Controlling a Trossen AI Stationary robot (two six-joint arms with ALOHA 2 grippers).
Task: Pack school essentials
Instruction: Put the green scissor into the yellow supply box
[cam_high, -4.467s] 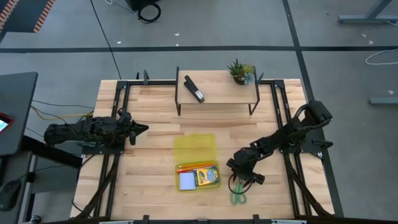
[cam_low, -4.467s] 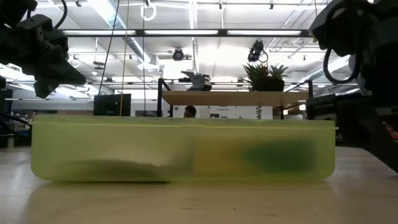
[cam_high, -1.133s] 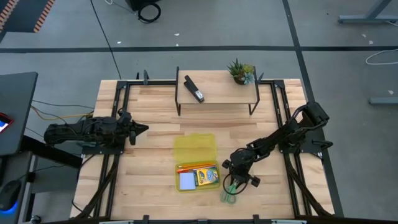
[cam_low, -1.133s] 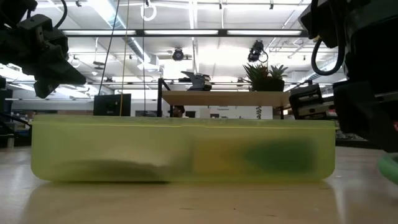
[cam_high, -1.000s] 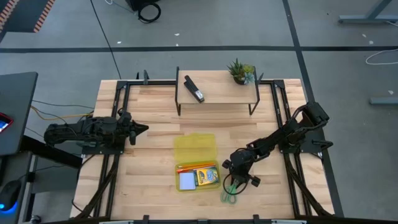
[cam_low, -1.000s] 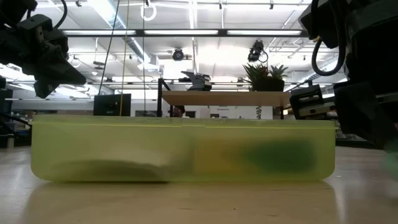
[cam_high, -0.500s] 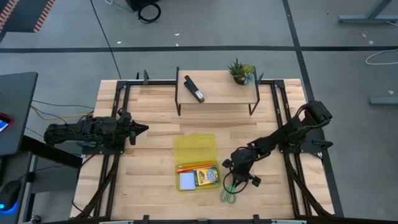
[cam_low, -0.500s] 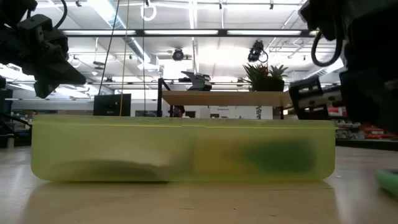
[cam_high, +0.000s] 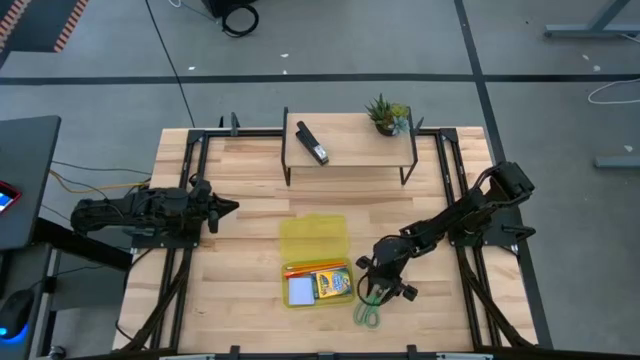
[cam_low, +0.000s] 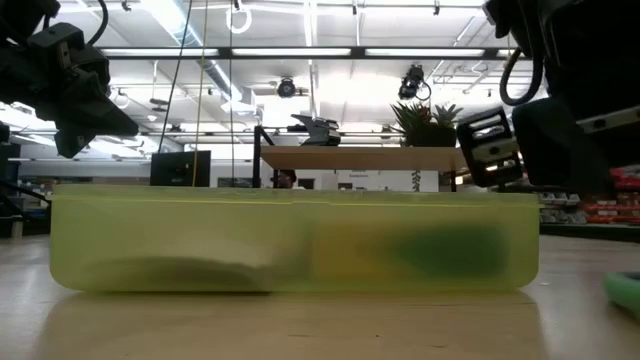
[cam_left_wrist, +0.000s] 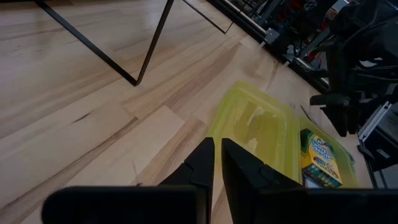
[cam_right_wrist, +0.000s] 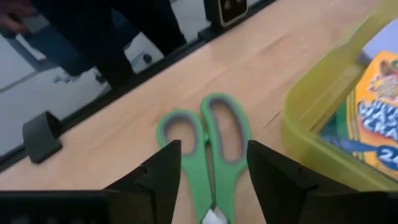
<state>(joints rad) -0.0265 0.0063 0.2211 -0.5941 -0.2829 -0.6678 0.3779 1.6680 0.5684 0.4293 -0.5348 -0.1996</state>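
Scissors step: your right claw (cam_right_wrist: 208, 163) hangs open astride the green-handled scissors (cam_right_wrist: 208, 146) on the worktop (cam_high: 250, 240). Drop, then close. Left claw (cam_left_wrist: 217, 163) is shut, parked far left.

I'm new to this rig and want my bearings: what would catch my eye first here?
The yellow translucent case lies open at the table's middle, with the crayon box and pale blue notepad inside. Just to its right, the right tool stands open over the green-handled scissors, which lie flat on the wood outside the case. The left tool waits shut near the table's left edge.
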